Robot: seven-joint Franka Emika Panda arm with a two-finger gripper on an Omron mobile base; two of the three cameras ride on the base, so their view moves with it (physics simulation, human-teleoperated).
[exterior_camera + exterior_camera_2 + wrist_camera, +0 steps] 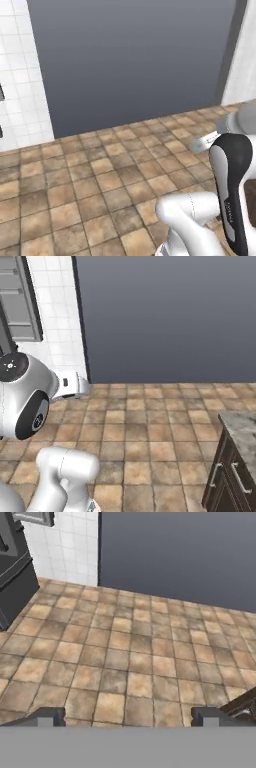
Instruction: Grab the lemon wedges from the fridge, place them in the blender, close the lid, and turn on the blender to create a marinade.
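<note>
A broad flat grey face (130,60) stands ahead and reaches down to the floor; it looks like a plain wall. The hand view looks down at the floor in front of it. My gripper (128,717) is open: its two dark fingertips (50,716) stand far apart over bare floor tiles with nothing between them. The lemon wedges, the blender and the lid are out of view.
Brown floor tiles (100,180) stretch between me and the grey face. A white tiled wall (25,75) adjoins it on the left, beside a grey panelled unit (17,301). A dark cabinet with a stone top (240,431) stands at the near right.
</note>
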